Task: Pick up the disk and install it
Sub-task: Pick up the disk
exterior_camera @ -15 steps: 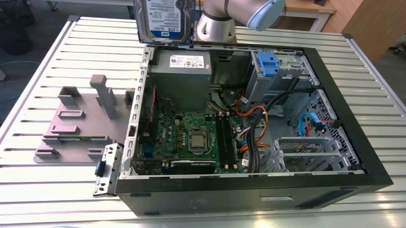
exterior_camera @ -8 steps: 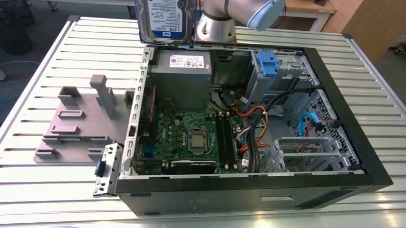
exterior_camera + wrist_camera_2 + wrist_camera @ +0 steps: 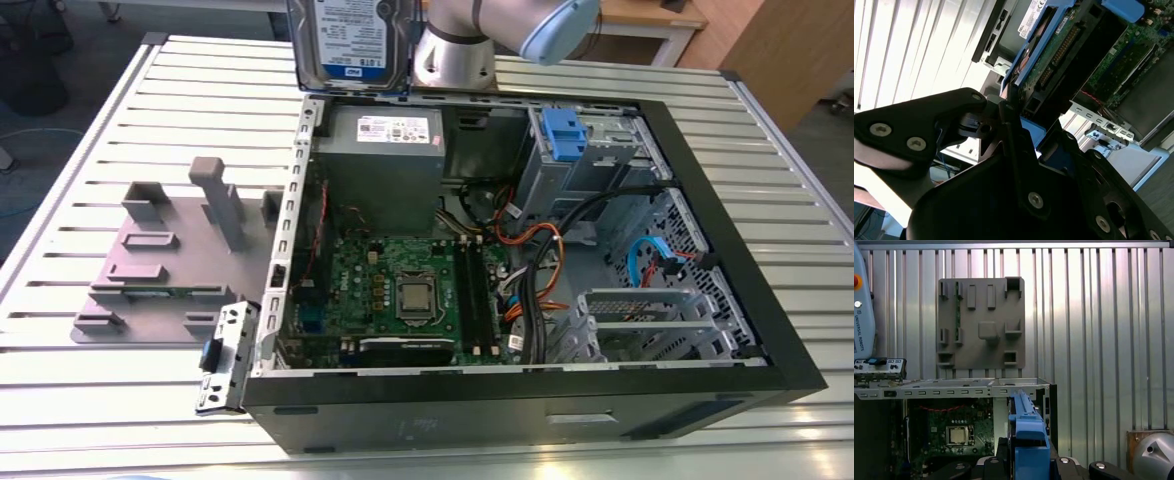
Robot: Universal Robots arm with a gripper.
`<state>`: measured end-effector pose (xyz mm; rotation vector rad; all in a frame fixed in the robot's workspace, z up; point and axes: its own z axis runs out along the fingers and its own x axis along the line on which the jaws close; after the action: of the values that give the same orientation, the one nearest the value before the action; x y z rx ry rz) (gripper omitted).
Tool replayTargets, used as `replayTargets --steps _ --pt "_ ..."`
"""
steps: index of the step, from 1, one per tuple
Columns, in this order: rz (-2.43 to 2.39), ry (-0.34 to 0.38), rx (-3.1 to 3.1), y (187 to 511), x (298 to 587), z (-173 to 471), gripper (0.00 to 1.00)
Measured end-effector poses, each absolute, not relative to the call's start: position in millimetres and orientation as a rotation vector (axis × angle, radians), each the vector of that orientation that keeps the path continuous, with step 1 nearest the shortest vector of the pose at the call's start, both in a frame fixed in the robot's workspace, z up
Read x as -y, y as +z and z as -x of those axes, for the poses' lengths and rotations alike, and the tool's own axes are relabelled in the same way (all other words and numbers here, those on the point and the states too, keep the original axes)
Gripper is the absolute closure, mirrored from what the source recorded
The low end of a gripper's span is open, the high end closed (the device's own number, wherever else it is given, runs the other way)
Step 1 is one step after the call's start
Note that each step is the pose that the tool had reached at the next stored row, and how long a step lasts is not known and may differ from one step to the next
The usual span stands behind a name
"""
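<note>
Slatted metal counter in a workshop setting, wooden furniture beyond its far edge. On it: 1 open computer case lying on its side, and 1 grey fixture plate just beside it on the exterior view's left. Inside the case: motherboard, grey power supply, and a drive bay with a blue clip at the far corner on the exterior view's right.

Disk off the counter, held upright in the air above the case's far wall, near the power supply and apart from the drive bay, label facing the exterior camera. Hand clamped on the disk across its blue rails, as seen in both wrist views.

Step in hand, as judged: pick-up complete, disk in carry, not yet seated in any bay. Judged need for the install: rails lined up square with the bay guides and kept clear of the cables. Judged risk: snagging on those cables.
</note>
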<state>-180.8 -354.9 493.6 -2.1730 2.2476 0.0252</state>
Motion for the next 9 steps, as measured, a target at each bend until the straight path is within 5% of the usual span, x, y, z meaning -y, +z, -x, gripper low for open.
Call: replayTargets --steps 9 --pt "2.173 0.025 -2.248 493.5 354.9 178.3 0.64"
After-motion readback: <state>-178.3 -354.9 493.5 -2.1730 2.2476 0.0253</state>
